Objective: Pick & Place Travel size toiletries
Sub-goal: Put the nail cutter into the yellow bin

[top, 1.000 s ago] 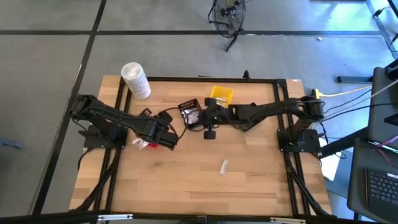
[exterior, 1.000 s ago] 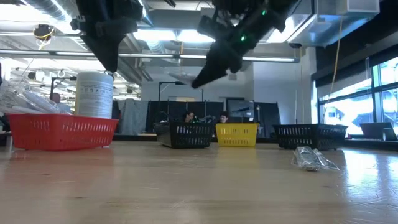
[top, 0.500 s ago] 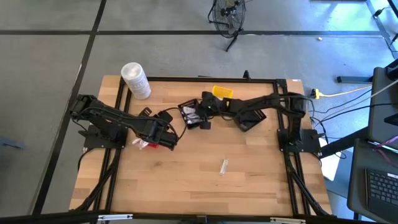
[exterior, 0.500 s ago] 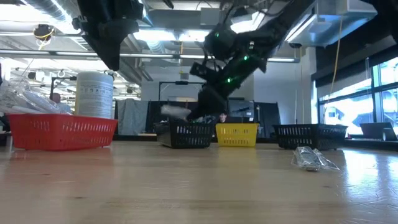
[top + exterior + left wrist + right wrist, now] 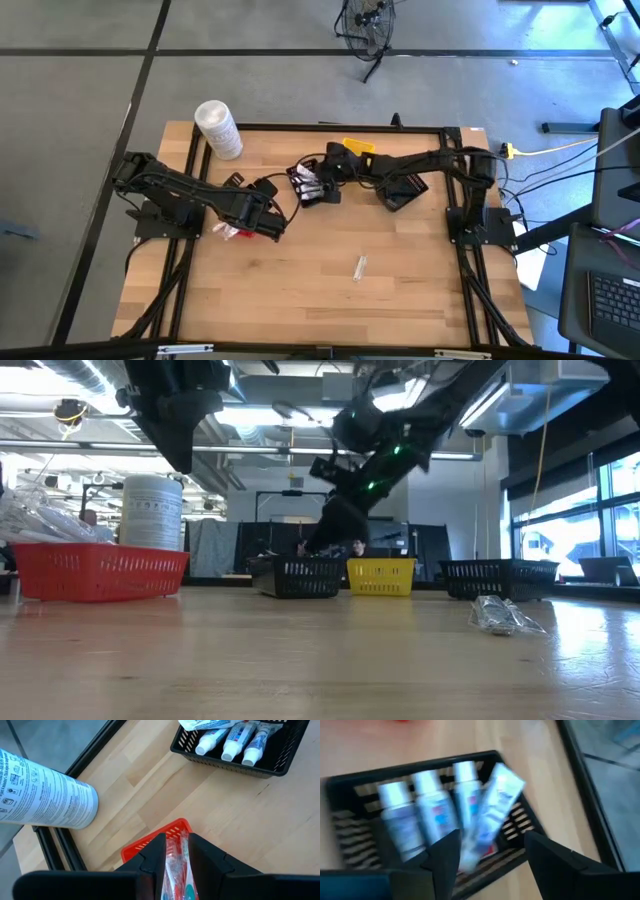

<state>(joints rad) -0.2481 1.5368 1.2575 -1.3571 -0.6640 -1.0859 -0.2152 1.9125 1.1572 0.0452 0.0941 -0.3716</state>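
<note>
Over the black basket (image 5: 350,820) the right pincer (image 5: 490,852) is spread, tube (image 5: 492,802) dropping onto three; one sachet (image 5: 359,267) left on the counter (image 5: 300,290).

Wood table (image 5: 300,290): white tub (image 5: 217,128), red/black/yellow baskets, silvery sachet (image 5: 359,267).

Arms: two dark, jointed arms, left arm (image 5: 190,200) and right arm (image 5: 420,172).
Cables: thin black cables are looped beside the wrists.
Lights: small green lights are seen on the right arm.
Fingers: dark, flat-faced, angular fingers (image 5: 442,855).
</note>
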